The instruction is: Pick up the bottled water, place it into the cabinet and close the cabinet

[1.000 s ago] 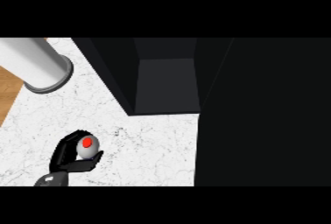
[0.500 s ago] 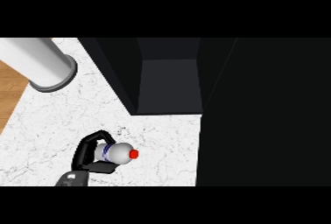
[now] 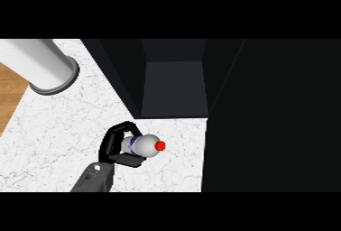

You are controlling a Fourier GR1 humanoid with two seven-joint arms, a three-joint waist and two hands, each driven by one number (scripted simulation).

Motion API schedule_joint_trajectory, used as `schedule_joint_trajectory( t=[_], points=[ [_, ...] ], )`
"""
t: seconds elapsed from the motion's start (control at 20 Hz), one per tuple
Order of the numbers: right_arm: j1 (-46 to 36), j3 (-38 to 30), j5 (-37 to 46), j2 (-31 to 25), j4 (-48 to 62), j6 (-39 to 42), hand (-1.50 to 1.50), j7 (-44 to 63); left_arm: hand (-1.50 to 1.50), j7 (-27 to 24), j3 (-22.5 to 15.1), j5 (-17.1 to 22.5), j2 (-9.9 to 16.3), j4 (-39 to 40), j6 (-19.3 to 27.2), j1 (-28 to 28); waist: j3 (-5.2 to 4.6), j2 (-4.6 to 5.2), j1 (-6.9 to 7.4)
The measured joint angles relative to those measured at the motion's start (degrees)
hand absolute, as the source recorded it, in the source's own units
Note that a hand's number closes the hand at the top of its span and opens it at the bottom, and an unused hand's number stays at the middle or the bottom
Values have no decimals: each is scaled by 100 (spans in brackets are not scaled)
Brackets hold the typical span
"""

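Wood floor (image 3: 8, 97): a brown strip past the table's left edge.
Cylinder (image 3: 41, 63): a pale, grey-rimmed cylinder at the table's far left corner, its rim end pointing toward the middle of the table.
Table (image 3: 60, 135): white marbled top, bare along its left and near parts.
Hand (image 3: 113, 151): the one hand that shows, on a grey forearm (image 3: 92, 178) coming up from the lower edge over the near middle of the table; which arm it belongs to cannot be told from this view.
Fingers (image 3: 123, 127): curled over the far side of the bottle, with the thumb under its near side, so they are clamped on it.
Bottled water (image 3: 145, 145): in the hand, tilted so the red cap (image 3: 160, 145) points right toward the dark door; a blue band circles the body.
Cabinet (image 3: 174, 85): black, open, its dark inner floor just beyond the bottle.
Cabinet door (image 3: 273, 117): a black panel filling the right side, just right of the cap.
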Motion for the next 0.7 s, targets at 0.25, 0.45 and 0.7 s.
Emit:
schedule_joint_trajectory(
  t=[0.25,0.45,0.7],
  points=[
    [-37,-81,-15,-65,22,-45,-150,-61,150,808,-844,724,-52,-743,652,-119,-3,0,12],
    [-34,-195,-35,-117,29,-60,-150,-152,150,1474,-1453,1217,-66,-1069,1291,-512,-5,13,-36],
    [26,-270,-67,-198,18,-45,-150,-214,150,2081,-2041,1793,-72,-1263,2124,-1025,-8,30,-87]
  ],
)
